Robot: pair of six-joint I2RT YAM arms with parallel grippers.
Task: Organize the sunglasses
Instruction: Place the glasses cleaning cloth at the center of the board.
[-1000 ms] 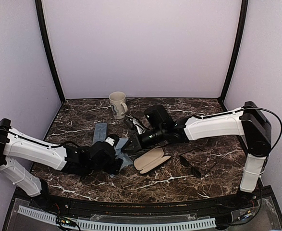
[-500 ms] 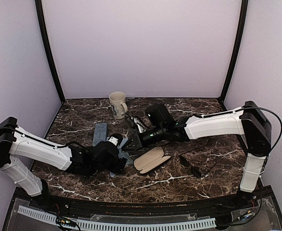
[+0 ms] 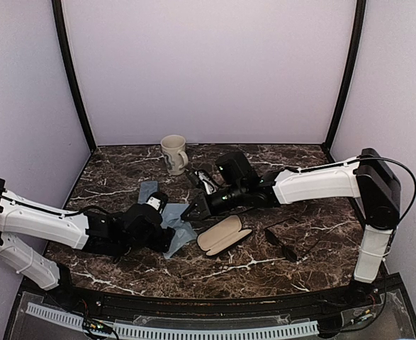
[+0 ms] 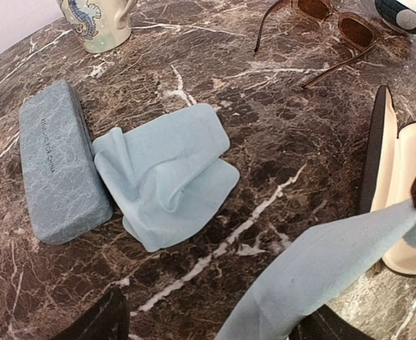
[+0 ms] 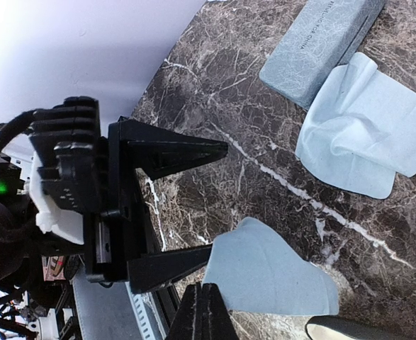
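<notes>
The thin brownish-framed sunglasses (image 4: 319, 21) lie open on the marble, also seen in the top view (image 3: 205, 181). A dark shape (image 3: 282, 242) right of the open case looks like the black-framed pair. My right gripper (image 5: 204, 313) is shut on a corner of a light blue cloth (image 5: 264, 273) and holds it off the table beside the open black case (image 4: 395, 191). My left gripper (image 4: 208, 322) is open and empty, with the held cloth (image 4: 328, 262) hanging over its right finger. It appears in the right wrist view (image 5: 218, 202) with jaws spread.
A grey-blue case (image 4: 59, 166) lies shut at the left, with a second crumpled blue cloth (image 4: 165, 173) against it. A patterned mug (image 3: 173, 154) stands at the back. The open case's beige lining (image 3: 222, 236) faces up near the front middle.
My left arm has moved only slightly to the left. The blue cloth stays with the right gripper, which has barely moved.
</notes>
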